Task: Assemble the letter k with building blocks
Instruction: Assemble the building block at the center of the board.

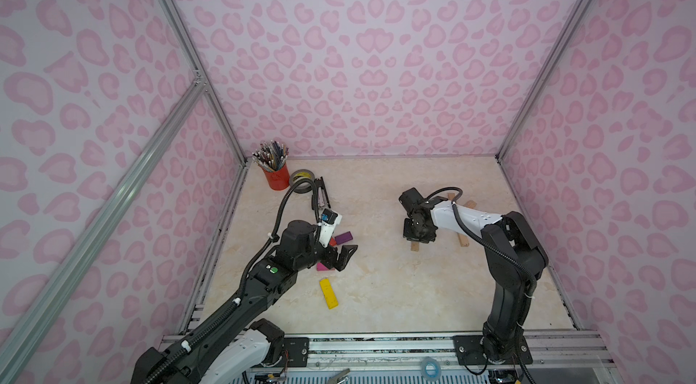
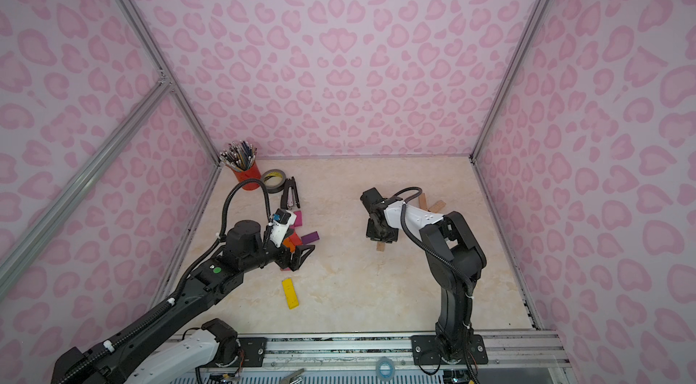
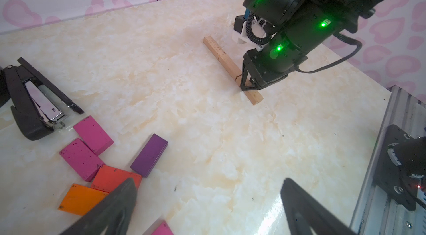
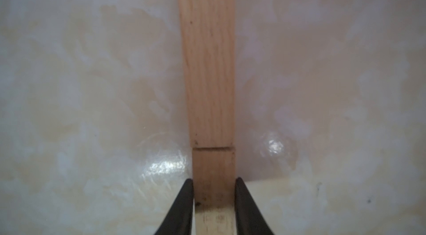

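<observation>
Three plain wood building blocks lie end to end in a line on the marble table. My right gripper [image 4: 214, 179] is shut on the nearest one [image 4: 213, 169], both fingers against its sides; the middle block [image 4: 207, 61] butts against it. In the left wrist view the right gripper [image 3: 245, 86] stands over that line's near block [image 3: 254, 98]. More wood blocks [image 1: 469, 204] lie behind the right arm. My left gripper [image 3: 208, 183] hangs open and empty above the painted blocks: purple [image 3: 149, 159], magenta [image 3: 93, 134], red-orange [image 3: 113, 177] and orange [image 3: 80, 199]. A yellow block [image 1: 328, 293] lies apart, nearer the front.
An open black stapler [image 3: 34, 104] lies beside the painted blocks. A red cup of pencils [image 1: 276, 177] and a tape roll [image 1: 302, 179] stand in the back left corner. Pink patterned walls close three sides; a metal rail [image 1: 376, 348] runs along the front.
</observation>
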Available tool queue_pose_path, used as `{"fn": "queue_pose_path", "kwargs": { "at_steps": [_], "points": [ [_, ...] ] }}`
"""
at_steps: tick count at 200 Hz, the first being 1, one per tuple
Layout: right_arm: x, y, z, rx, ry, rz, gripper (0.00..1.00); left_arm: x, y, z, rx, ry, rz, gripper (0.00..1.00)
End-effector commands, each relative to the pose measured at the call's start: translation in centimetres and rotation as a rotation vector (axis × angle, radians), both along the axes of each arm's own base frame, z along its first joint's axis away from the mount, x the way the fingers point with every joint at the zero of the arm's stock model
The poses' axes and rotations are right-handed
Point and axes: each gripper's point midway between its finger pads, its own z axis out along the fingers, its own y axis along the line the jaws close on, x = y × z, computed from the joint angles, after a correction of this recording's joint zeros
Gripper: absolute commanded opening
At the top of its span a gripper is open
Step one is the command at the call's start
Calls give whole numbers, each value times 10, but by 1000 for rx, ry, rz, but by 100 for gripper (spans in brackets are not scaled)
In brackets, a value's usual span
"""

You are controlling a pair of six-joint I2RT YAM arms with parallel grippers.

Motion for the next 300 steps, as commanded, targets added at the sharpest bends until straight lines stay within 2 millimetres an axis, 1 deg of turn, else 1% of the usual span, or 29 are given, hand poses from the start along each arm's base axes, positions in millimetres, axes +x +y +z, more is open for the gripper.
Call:
{"fn": "queue_pose_path", "kwargs": {
  "at_steps": [1, 98, 119, 129, 145, 163, 183, 201, 207, 218, 231, 239, 254, 266, 280, 300],
  "points": [
    [-2, -3, -3, -20, 12, 4, 31, 3, -2, 7, -24, -19, -2, 100],
    [0, -3, -4, -21, 13, 2, 31, 4, -1, 5, -28, -10, 1, 100],
    [0, -2, 0, -11, 6, 2, 34, 5, -1, 6, -28, -11, 4, 100],
    [1, -1, 6, 0, -5, 0, 36, 6, 0, 6, -31, -10, 8, 100],
    [3, 0, 20, 20, -35, -4, 39, 10, 3, 6, -31, -6, 37, 100],
    [5, 0, 43, 47, -84, -5, 44, 19, 12, 5, -32, -2, 116, 100],
    [6, 1, 73, 81, -157, 0, 53, 36, 34, 3, -25, 17, 291, 99],
    [5, -1, 106, 90, -254, 12, 61, 54, 64, 0, -42, 60, 509, 92],
    [4, -2, 118, 89, -291, 15, 63, 58, 74, -2, -55, 82, 576, 91],
    [0, -3, 136, 89, -350, 19, 68, 65, 94, -7, -83, 127, 707, 86],
    [-5, -3, 152, 103, -402, 24, 74, 70, 114, -18, -105, 201, 843, 77],
    [-8, -3, 160, 113, -426, 25, 76, 71, 122, -28, -108, 255, 898, 70],
    [-14, -2, 168, 136, -444, 31, 82, 72, 129, -47, -94, 361, 970, 59],
    [-18, 1, 171, 156, -448, 43, 86, 70, 127, -64, -61, 441, 986, 53],
    [-22, 6, 171, 173, -439, 65, 89, 68, 124, -81, -26, 513, 991, 52],
    [-28, 14, 169, 191, -424, 101, 91, 68, 122, -93, -5, 553, 996, 52]
  ]
}}
